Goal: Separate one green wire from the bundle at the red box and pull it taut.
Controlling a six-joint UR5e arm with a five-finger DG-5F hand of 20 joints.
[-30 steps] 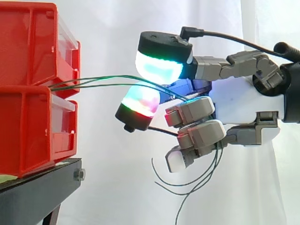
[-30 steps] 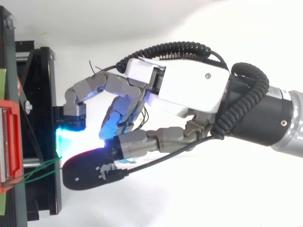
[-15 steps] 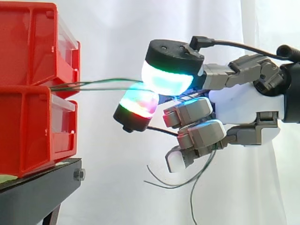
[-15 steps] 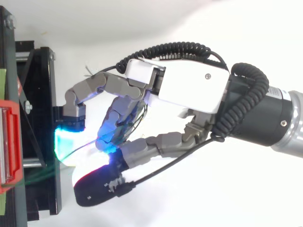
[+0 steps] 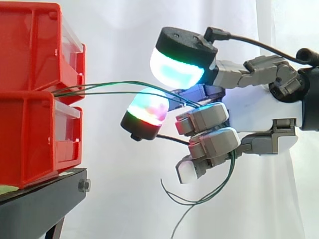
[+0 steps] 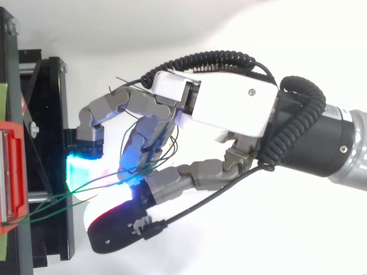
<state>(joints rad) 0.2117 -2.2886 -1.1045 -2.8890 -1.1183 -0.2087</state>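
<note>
Two or three thin green wires (image 5: pixel 114 92) come out between the two stacked red boxes (image 5: pixel 35 94) and run right, slightly bowed, into my hand (image 5: pixel 254 112). The lower fingers (image 5: pixel 202 118) are curled round them, and the loose ends (image 5: pixel 199 199) dangle below the hand. One glowing fingertip (image 5: pixel 147 110) sticks out just under the wires. The thumb pad (image 5: pixel 178 62) stands raised above them, not touching. From above, my hand (image 6: pixel 223 109) reaches left towards the red box (image 6: pixel 10 172), with the wires fanning from the box to the curled fingers.
The red boxes rest on a black stand (image 5: pixel 45 201) (image 6: pixel 51 114) at the left. A white curtain hangs behind. Open air lies between the boxes and the hand.
The thumb pad dipped onto the wires half a second ago and has lifted off again. The wires shook and the dangling ends swung; the hand stays at about the same place.
</note>
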